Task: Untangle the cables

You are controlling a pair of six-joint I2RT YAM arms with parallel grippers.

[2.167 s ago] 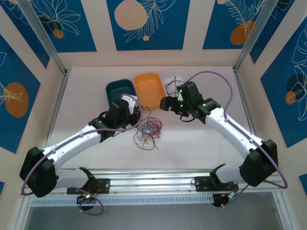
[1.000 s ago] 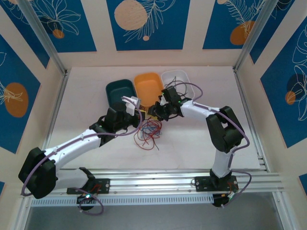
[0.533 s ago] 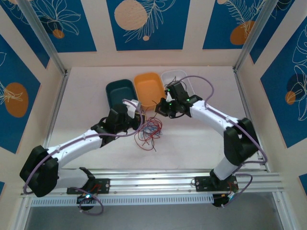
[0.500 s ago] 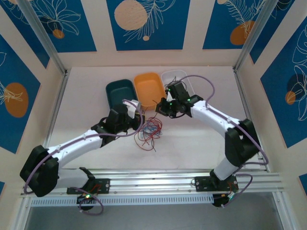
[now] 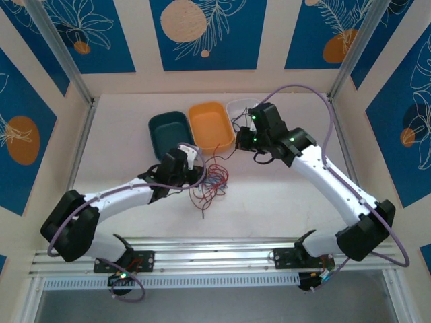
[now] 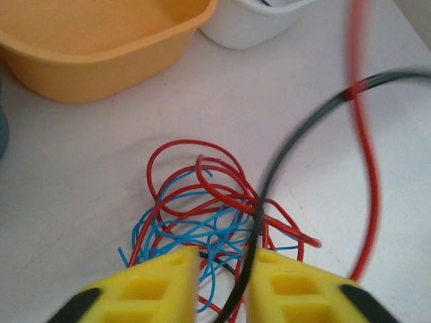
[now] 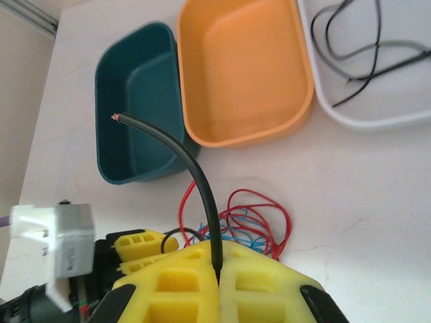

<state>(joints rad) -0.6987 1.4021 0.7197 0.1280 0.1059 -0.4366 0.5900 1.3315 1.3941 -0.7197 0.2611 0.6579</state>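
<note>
On the white table (image 5: 256, 202), just in front of the orange bin (image 7: 242, 74) and the teal bin (image 7: 135, 101), the cables (image 6: 209, 215) lie as a loose knot of red and blue loops. One black cable (image 7: 195, 175) leads out of it. The right gripper (image 7: 217, 259) has its fingers pressed together on that black cable, whose bare-tipped free end arcs up toward the teal bin. The left gripper (image 6: 221, 259) sits low at the near edge of the knot with its fingers narrowly apart. The black strand runs loosely through the gap between them, not pinched. A red strand (image 6: 363, 134) rises beside it, blurred, and crosses it higher up. Several black wires already lie in the white bin (image 7: 350, 114).

The main risk, as I judge it, is that nothing is pinning the knot. If the right arm draws the black cable away, the red strand crossing it may snag and the whole bunch may drag along rather than release one wire. A hard pull against a snag could also tighten the loops, or slide the thin cable out of the closed fingers. Lifting the bunch could spill strands into the orange bin.
</note>
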